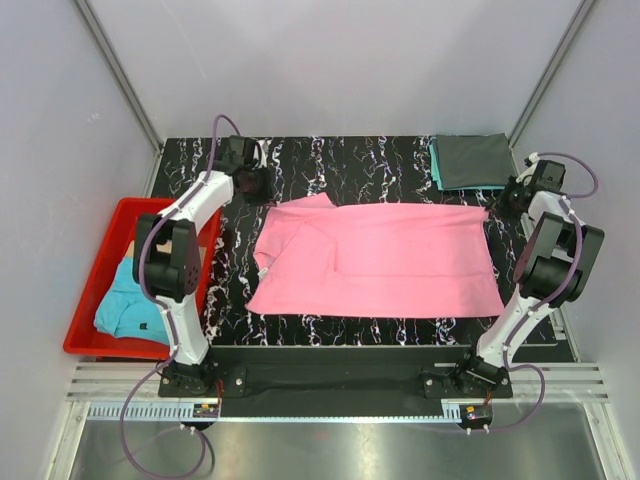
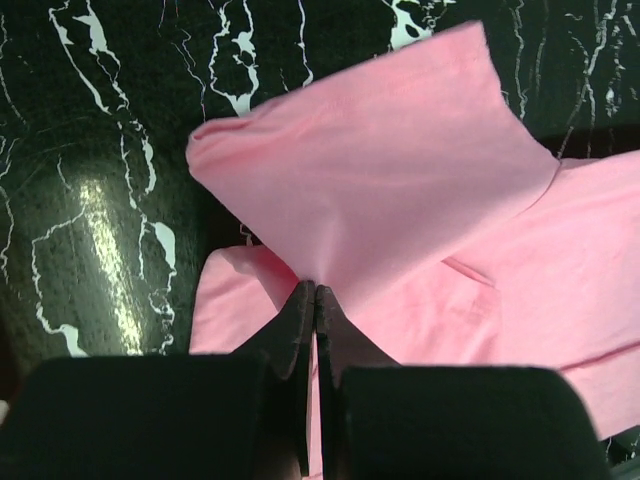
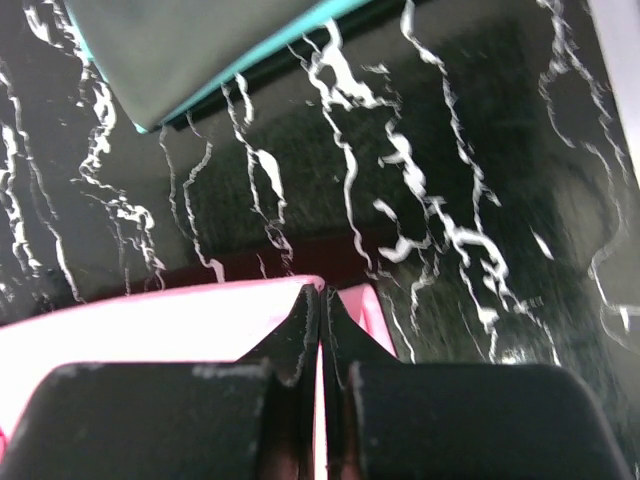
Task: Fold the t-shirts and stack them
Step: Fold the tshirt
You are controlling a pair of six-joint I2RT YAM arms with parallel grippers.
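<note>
A bright pink t-shirt [image 1: 390, 262] lies spread across the black marble table, its sleeve end at the left. My left gripper [image 1: 251, 185] is at the shirt's far left corner. In the left wrist view it [image 2: 315, 291] is shut on a raised fold of the pink cloth [image 2: 400, 180]. My right gripper [image 1: 512, 196] is at the far right corner. In the right wrist view it [image 3: 321, 293] is shut on the pink edge [image 3: 150, 320]. A folded dark grey shirt [image 1: 472, 158] lies on a folded teal one [image 1: 435, 165] at the back right.
A red plastic bin [image 1: 88, 295] stands on the table's left side with a crumpled light blue shirt [image 1: 125, 305] in it. The grey and teal stack [image 3: 180, 50] lies just beyond my right gripper. Grey walls close in the back and both sides.
</note>
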